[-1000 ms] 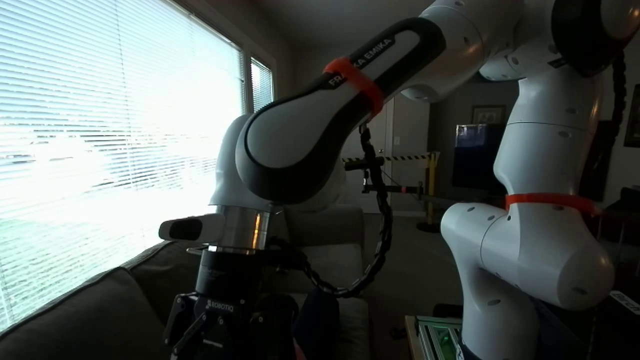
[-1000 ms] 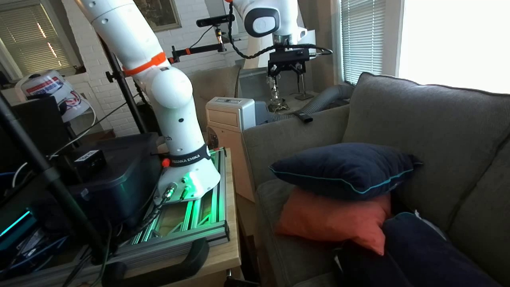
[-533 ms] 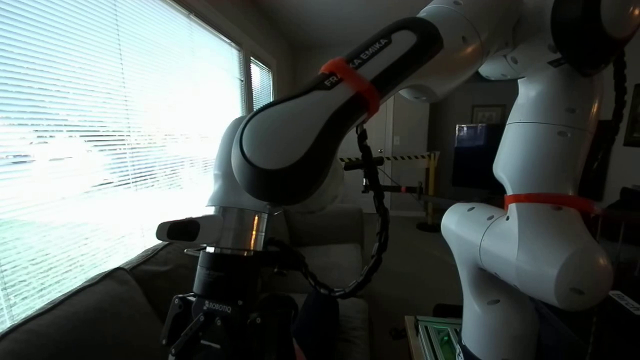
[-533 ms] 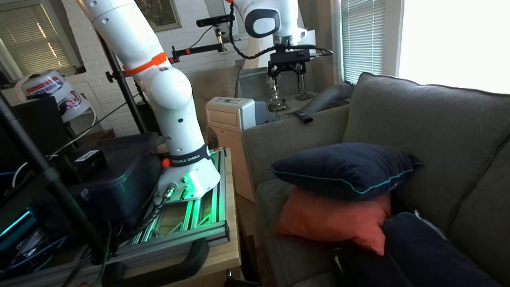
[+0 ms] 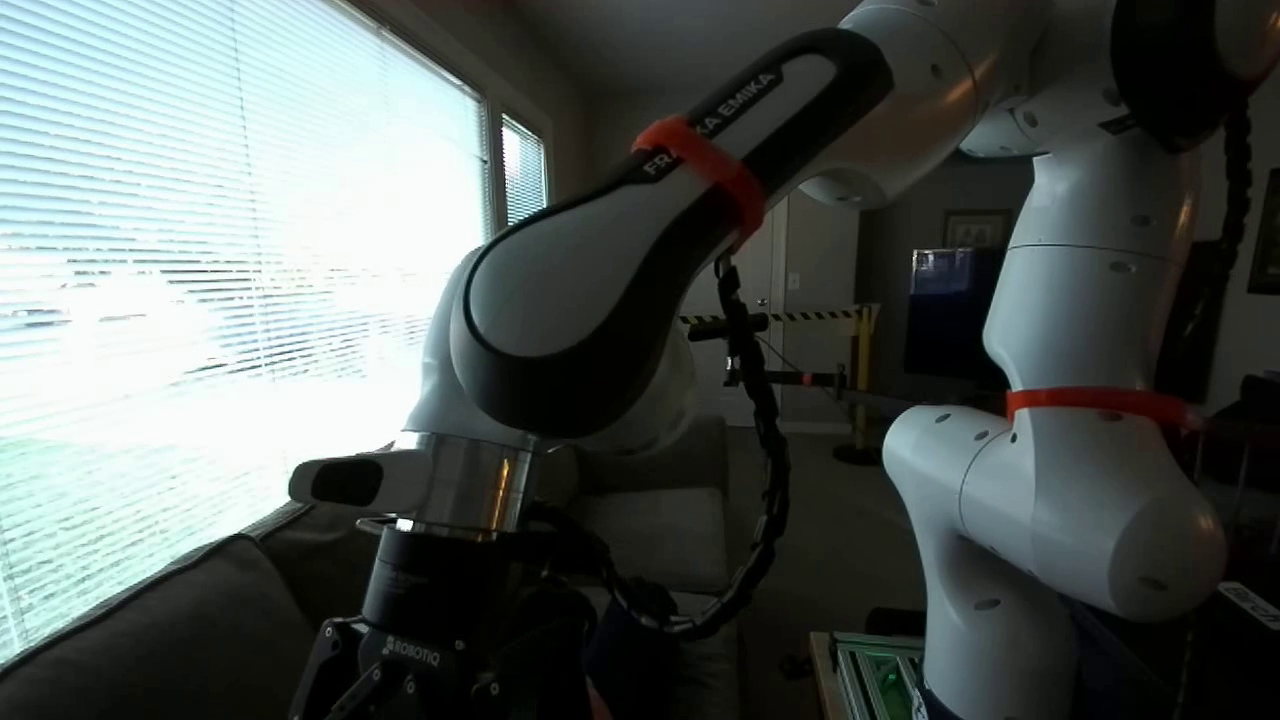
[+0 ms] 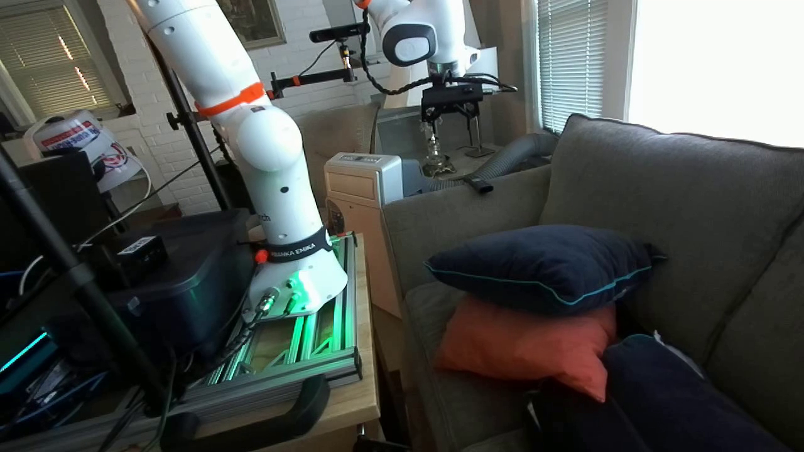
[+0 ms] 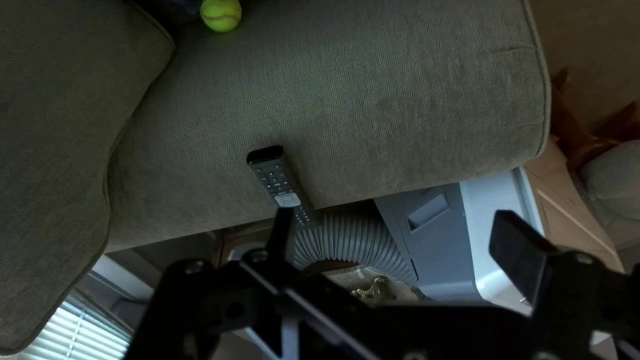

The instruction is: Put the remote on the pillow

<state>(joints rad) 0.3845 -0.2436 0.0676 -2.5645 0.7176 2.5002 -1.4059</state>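
The dark grey remote point(image 7: 272, 175) lies on the sofa arm point(image 7: 350, 110) in the wrist view, its lower end sticking out past the arm's edge. It also shows on the arm in an exterior view point(image 6: 479, 185). The navy pillow point(image 6: 540, 267) with teal piping lies on top of an orange pillow point(image 6: 527, 342) on the sofa seat. My gripper point(image 7: 395, 217) is open with nothing between its fingers. It hangs above and beyond the sofa arm, and its left finger overlaps the remote's lower part in the wrist view. In an exterior view the gripper point(image 5: 400, 690) is cut off at the bottom.
A tennis ball point(image 7: 221, 15) lies on the sofa seat. A ribbed grey hose point(image 7: 355, 240) and a white-and-grey appliance point(image 7: 440, 240) stand beyond the arm. The sofa back cushion point(image 6: 678, 207) rises beside the pillows. Another navy pillow point(image 6: 678, 389) lies in front.
My gripper has moved slightly down and to the left in both exterior views, tilting a little. The remote and the pillows have not moved.
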